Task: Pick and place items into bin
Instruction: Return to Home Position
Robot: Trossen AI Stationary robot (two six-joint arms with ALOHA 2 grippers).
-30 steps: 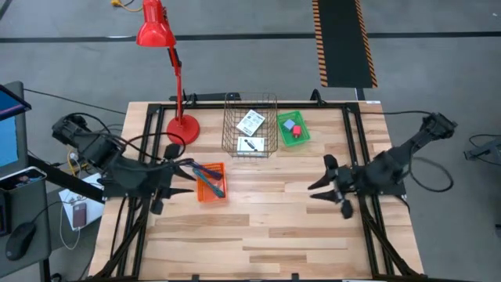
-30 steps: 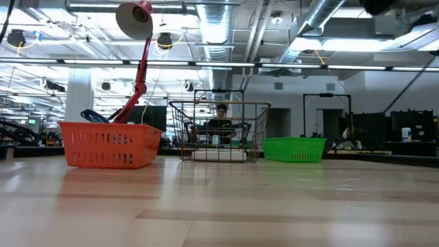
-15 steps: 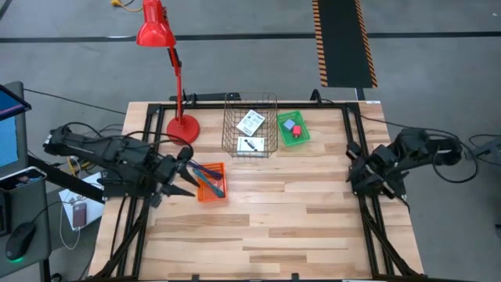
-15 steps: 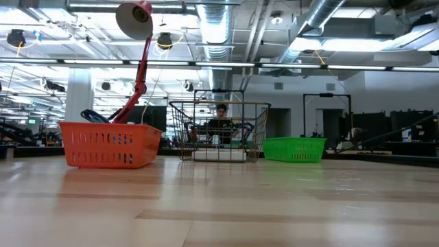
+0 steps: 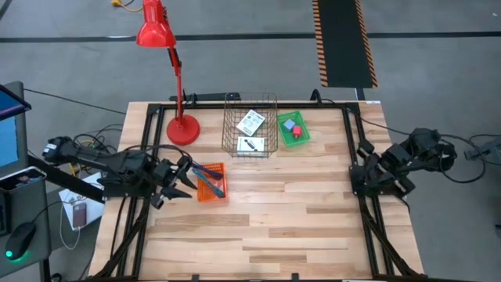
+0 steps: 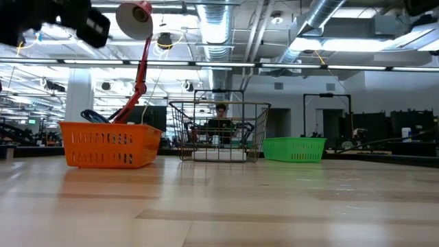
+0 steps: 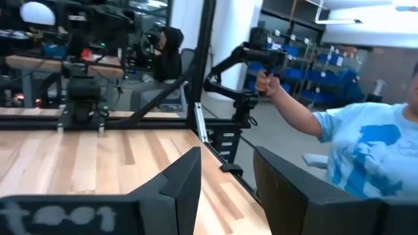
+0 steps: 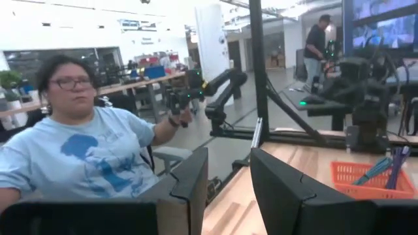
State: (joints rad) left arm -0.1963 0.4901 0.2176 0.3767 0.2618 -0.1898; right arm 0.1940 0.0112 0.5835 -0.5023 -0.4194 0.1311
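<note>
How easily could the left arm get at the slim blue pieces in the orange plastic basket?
Probably yes: the open left gripper sits right beside the orange plastic basket, whose open top leaves the slim blue pieces uncovered.

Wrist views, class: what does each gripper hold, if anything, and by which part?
Nothing is held. The left gripper and the right gripper both stand open, with nothing in the gap.

On the pale wooden table (image 5: 266, 227) a wire basket (image 5: 227, 125) is flanked by a green plastic bin (image 5: 279, 129) and red lamp base (image 5: 182, 129), an orange plastic basket (image 5: 210, 198) set nearby.
</note>
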